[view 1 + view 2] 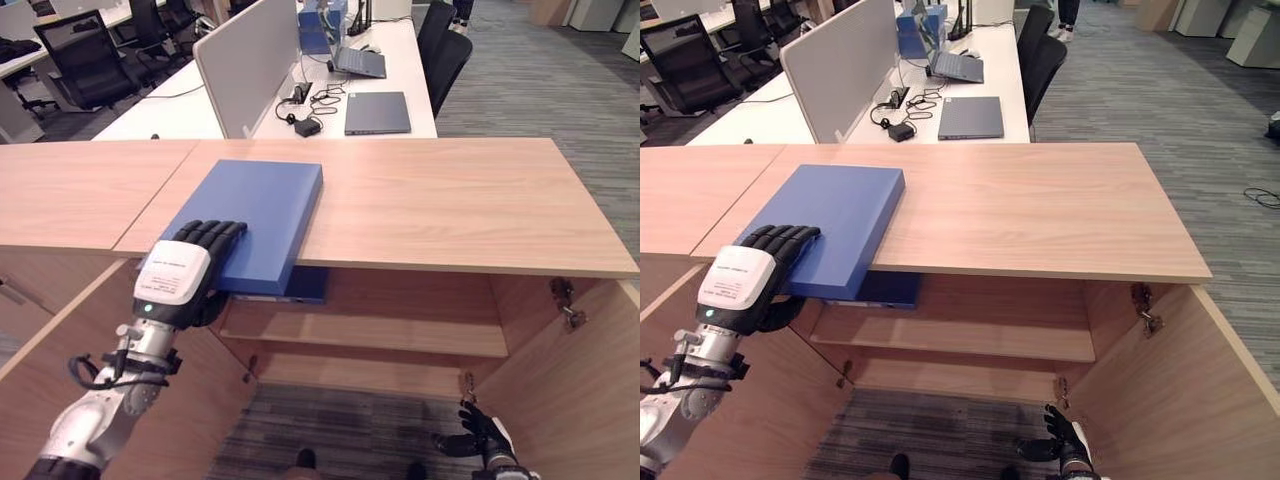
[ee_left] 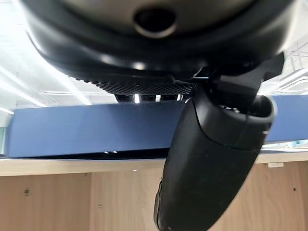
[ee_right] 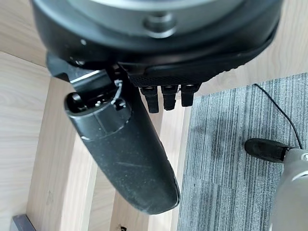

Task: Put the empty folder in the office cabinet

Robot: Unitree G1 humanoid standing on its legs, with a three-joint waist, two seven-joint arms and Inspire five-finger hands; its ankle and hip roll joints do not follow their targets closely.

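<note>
The task is barely begun. One blue folder [image 1: 255, 220] lies flat on the cabinet [image 1: 450, 205] top, its near end jutting past the front edge. The left hand [image 1: 190, 270] is at that end: fingers extend over the top, thumb below, still open. Below the hand, both doors stand open on one shelf [image 1: 400, 335], where a second blue item [image 1: 305, 285] already rests. The right hand [image 1: 480, 435] hangs low beside the right door, fingers loose, holding nothing. Lowering the folder inside remains.
</note>
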